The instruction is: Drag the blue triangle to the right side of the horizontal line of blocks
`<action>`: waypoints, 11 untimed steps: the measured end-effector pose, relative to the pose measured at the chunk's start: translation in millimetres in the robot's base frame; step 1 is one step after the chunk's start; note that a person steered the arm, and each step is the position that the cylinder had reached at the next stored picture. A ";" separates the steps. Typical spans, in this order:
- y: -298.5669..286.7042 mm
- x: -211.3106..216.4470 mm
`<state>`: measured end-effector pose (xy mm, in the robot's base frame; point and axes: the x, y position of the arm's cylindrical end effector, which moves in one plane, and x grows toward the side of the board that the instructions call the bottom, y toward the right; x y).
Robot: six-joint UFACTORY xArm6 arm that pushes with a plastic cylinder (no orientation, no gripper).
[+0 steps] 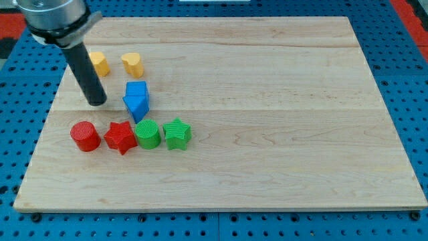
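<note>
The blue triangle (pixel 136 106) lies on the wooden board, touching a blue cube (pixel 137 90) just above it. Below them a horizontal line of blocks runs left to right: a red cylinder (pixel 85 136), a red star (pixel 120 137), a green cylinder (pixel 147 134) and a green star (pixel 177 133). The blue triangle sits just above the gap between the red star and the green cylinder. My tip (pixel 97 102) rests on the board to the left of the blue triangle, a short gap away from it.
A yellow block (pixel 99 63) and a yellow heart-like block (pixel 133 63) lie near the view's top left. The wooden board (pixel 267 134) sits on a blue perforated table, with its edges near the view's borders.
</note>
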<state>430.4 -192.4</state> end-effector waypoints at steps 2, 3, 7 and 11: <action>67.1 15.3; 87.1 19.2; 143.8 24.4; 205.4 43.3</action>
